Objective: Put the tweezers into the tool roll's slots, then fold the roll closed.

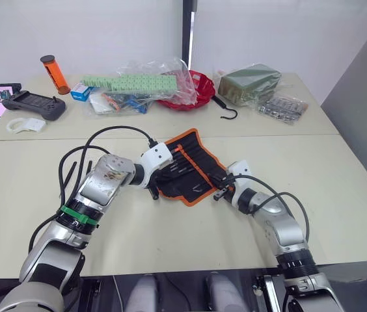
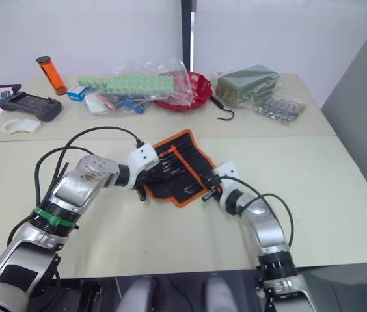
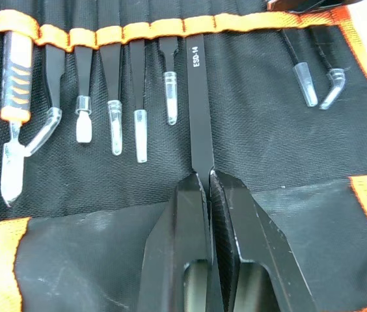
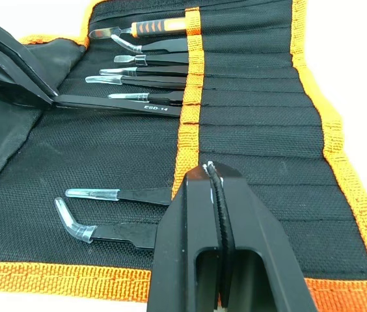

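I see tool roll [image 1: 187, 166] lying open at table [image 1: 339, 169] centre, red bowl [image 1: 193, 91] at its 12 o'clock. Left gripper [image 3: 208, 179] at roll's 9 o'clock edge, fingers pinched on black tweezer [image 3: 200, 107] marked ESD-14, its far end in slots [image 3: 138, 29] under orange band. Other tweezers [image 3: 115, 84] sit pocketed beside it. Right gripper [image 4: 211, 170] at roll's 4 o'clock, fingers together, nothing between them, over orange stripe.

both head eyes look forward and down over the table [image 1: 339, 169]; each wrist camera sits close over the open tool roll [image 3: 255, 130], frame centre, sharing it.
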